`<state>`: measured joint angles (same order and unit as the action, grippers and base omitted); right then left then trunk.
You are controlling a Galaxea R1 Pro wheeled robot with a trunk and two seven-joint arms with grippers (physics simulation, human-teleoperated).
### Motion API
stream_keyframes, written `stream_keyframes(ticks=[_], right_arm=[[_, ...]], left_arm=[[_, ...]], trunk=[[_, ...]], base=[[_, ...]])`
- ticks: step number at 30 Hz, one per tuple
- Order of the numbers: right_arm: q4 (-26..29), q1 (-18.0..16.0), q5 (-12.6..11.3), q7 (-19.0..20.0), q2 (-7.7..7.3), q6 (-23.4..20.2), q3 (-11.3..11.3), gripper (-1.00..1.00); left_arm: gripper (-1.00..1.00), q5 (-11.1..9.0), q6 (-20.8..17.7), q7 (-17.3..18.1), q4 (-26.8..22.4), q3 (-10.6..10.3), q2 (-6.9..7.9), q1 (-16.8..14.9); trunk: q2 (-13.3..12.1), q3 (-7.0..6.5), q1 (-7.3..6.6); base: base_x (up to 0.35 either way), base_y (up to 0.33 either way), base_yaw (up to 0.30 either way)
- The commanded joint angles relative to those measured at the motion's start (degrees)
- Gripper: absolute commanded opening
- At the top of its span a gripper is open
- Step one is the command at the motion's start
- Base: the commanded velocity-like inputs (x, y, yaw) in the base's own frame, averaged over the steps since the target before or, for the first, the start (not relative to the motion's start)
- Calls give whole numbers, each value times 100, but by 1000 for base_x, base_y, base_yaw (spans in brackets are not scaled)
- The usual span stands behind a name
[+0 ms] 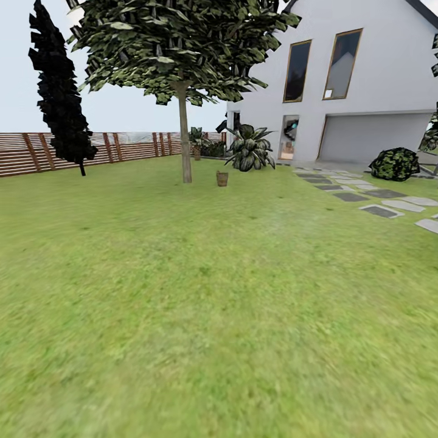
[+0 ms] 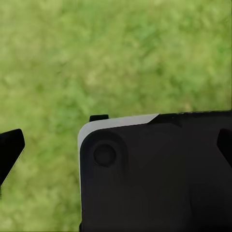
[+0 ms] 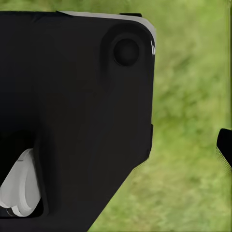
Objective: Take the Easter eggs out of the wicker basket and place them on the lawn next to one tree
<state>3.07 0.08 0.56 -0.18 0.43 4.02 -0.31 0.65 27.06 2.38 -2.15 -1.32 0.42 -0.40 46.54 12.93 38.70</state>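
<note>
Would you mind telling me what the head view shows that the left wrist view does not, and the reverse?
Head view alone: the tree with its grey-brown trunk, a small brown wicker basket beside it, a dark cypress, the slatted fence, the white house and the stepping-stone path. Left wrist view alone: a black robot body part close up, with a dark fingertip at the frame edge. Both share the lawn, blurred in the wrist view.

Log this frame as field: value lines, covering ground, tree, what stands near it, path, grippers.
ground: wide green grass lawn
tree: tall grey-brown trunk with broad leafy canopy, far ahead on the lawn
near tree: small brown wicker basket right of trunk
path: grey stepping stones, at right toward white house
eggs: cannot tell
grippers: both open and empty
</note>
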Motion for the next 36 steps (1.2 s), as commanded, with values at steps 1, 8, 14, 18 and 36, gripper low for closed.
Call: stream_keyframes(ticks=[1,8,14,18,36], right_arm=[[4,1,5,-3,1,11,-4,100],[1,1,5,-1,1,11,-4,100],[3,1,5,-1,1,11,-4,100],[4,1,5,0,1,11,-4,100],[4,1,5,0,1,11,-4,100]], left_arm=[[100,5,18,9,4,-9,2,-3],[100,5,18,9,4,-9,2,-3],[100,5,18,9,4,-9,2,-3],[100,5,18,9,4,-9,2,-3],[100,5,18,9,4,-9,2,-3]], trunk=[[4,6,4],[4,6,4],[4,6,4],[4,6,4],[4,6,4]], base=[[331,0,0],[332,0,0],[332,0,0],[332,0,0],[332,0,0]])
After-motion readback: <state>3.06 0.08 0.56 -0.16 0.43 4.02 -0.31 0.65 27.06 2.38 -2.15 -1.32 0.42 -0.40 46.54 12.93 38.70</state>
